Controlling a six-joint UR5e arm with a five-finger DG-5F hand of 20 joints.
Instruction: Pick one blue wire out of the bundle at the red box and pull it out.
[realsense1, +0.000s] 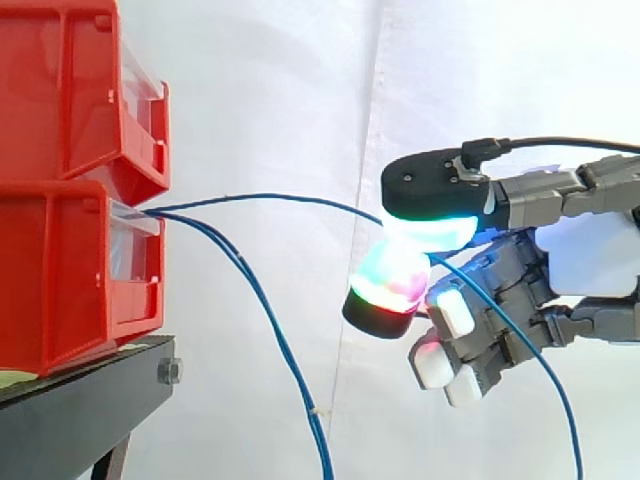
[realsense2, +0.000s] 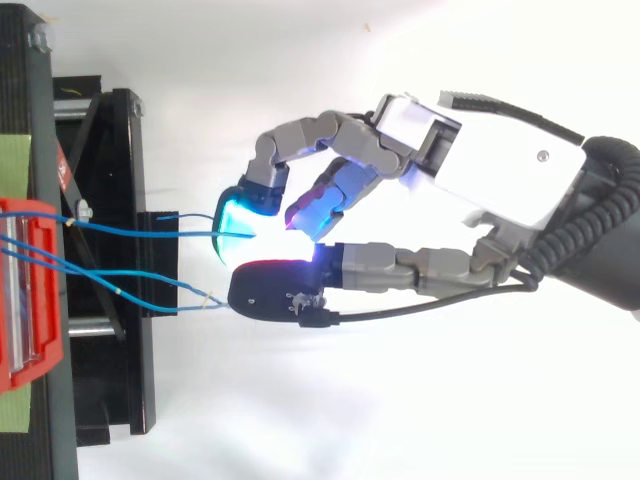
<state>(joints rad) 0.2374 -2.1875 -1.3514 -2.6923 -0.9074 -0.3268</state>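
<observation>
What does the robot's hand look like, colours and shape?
The hand has a smooth white shell over its body, and its fingers are built from chunky grey segments. The two largest fingertip pads are thick and rounded with black backs, and they glow cyan, green, red and magenta. The other fingertips carry smaller white caps.

Red bins (realsense1: 60, 250): glossy moulded plastic. Stand (realsense1: 80, 410): matt black metal. Curtain (realsense1: 280, 100): white cloth, creased. Blue wire (realsense1: 270, 197): smooth plastic sheath.

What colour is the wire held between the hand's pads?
Blue. The wire runs from the red bin into the hand's pinch, clearest in the side view.
</observation>
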